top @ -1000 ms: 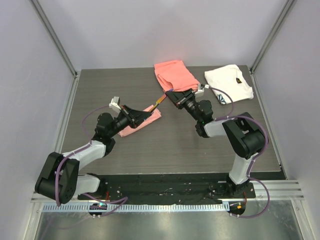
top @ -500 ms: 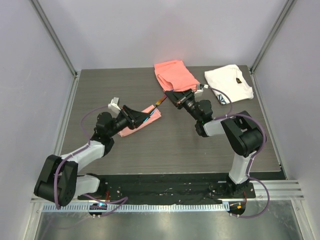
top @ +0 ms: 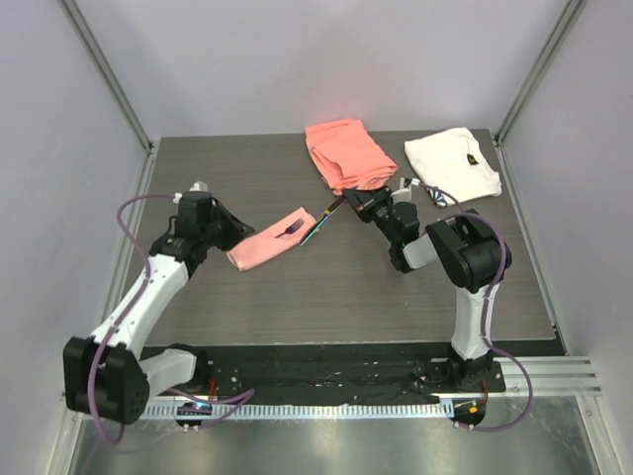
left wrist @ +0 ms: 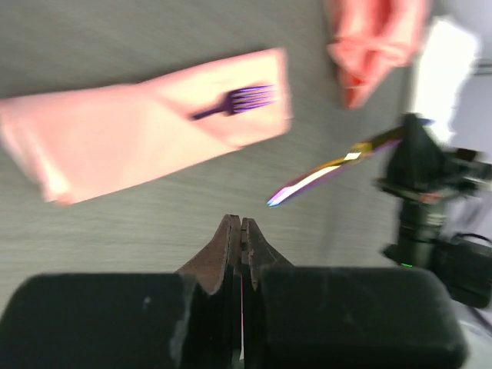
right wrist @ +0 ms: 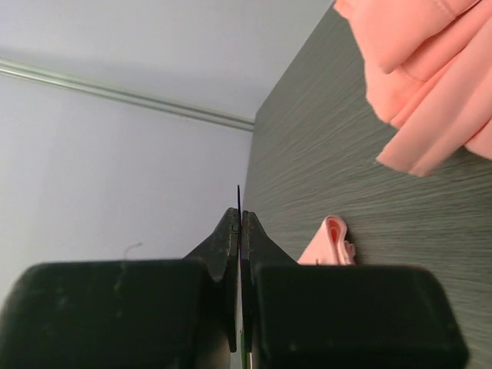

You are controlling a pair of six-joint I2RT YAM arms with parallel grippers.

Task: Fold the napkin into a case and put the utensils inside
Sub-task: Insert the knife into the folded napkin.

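my left end effector [left wrist: 241, 231] is pressed together on nothing and hangs off the left side of the case [top: 265, 245], i judge to leave its mouth free for the other arm. the pale-pink case lies flat on the surface [top: 326, 287] with the fork [top: 293, 228] tucked into its right end, tines poking out, so it needs no holding. my right end effector [top: 354, 203], to the right of the case, pinches the second utensil [top: 321, 222] by one end. the free tip slants toward the case's right end, near it but apart, likely lined up to slide in beside the fork. count: one case; two utensils, one inside, one in my grip; one coral cloth [top: 346, 153] and one white cloth [top: 450, 163] beyond the case, uninvolved
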